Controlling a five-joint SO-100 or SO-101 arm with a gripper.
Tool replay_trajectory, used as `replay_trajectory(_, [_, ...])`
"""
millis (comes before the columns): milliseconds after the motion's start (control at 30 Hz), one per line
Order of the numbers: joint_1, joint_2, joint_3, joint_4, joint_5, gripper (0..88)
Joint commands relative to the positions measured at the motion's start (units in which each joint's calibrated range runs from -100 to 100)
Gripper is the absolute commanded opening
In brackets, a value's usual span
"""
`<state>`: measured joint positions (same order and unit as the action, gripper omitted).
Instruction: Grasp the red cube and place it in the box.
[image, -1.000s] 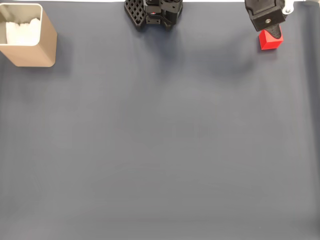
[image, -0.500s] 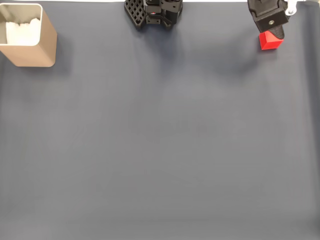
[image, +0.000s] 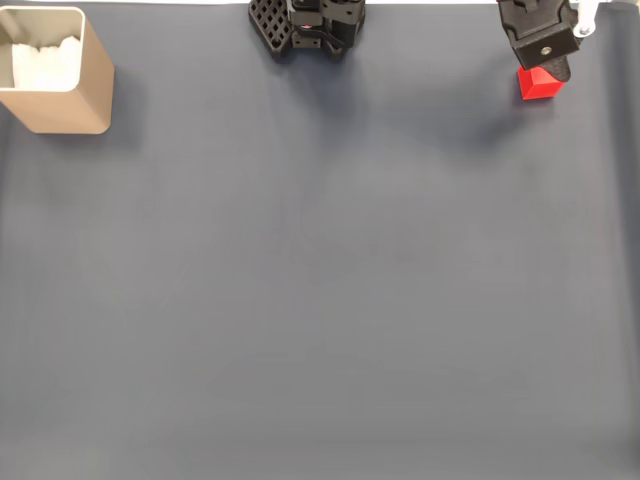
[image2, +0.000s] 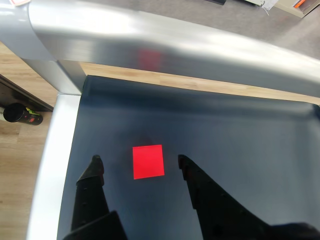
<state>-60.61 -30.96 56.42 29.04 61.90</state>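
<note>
Between the spread pincer (image2: 140, 164) fingers lies the red cube (image2: 148, 161), seemingly untouched, metal rail (image2: 150, 37) beyond.

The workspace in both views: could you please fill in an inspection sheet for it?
Surface: dark grey mat, flat; silver frame along its edge.
Job's things: red cube on the mat, untouched; box, beige, upright at top left of the fixed view, something white inside.
Clutter: nothing seen on the mat.
Grippers: pincer open, one finger either side of the cube, gaps on both sides.
Cables: nothing seen.
Surroundings: arm base at the top edge of the fixed view; wooden floor and a dark can beyond the frame.
</note>
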Motion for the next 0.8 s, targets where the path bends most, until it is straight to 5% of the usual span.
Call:
replay_trajectory(0, [-0.6, 1.0, -0.5, -1.7, -0.6, 34.9])
replay_trajectory(767, [-1.0, 3.1, 4.3, -6.3, -2.2, 35.0])
